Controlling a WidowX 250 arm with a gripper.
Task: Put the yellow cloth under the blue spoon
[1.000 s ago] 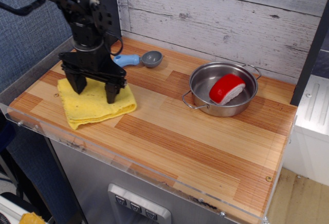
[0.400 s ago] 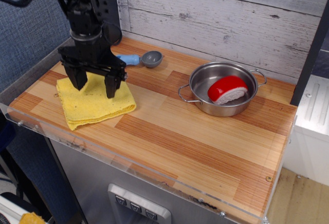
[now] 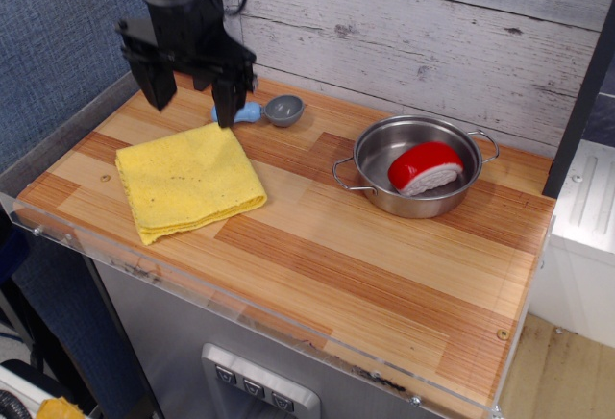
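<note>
The yellow cloth (image 3: 188,181) lies flat and folded on the left part of the wooden table, apart from the spoon. The blue spoon (image 3: 269,110) lies just behind it near the wall, with its grey bowl to the right and its light-blue handle partly hidden by a finger. My gripper (image 3: 192,107) hangs open and empty above the cloth's back edge, raised off the table. Its right finger (image 3: 227,102) stands in front of the spoon handle.
A two-handled steel pot (image 3: 417,166) holding a red and white piece (image 3: 425,167) stands at the right. A white plank wall runs along the back. A clear plastic lip edges the table's front and right sides.
My gripper has risen off the cloth and moved back toward the wall, leaving the cloth lying flat. The cloth has shifted slightly. The pot turned a little a second ago.
</note>
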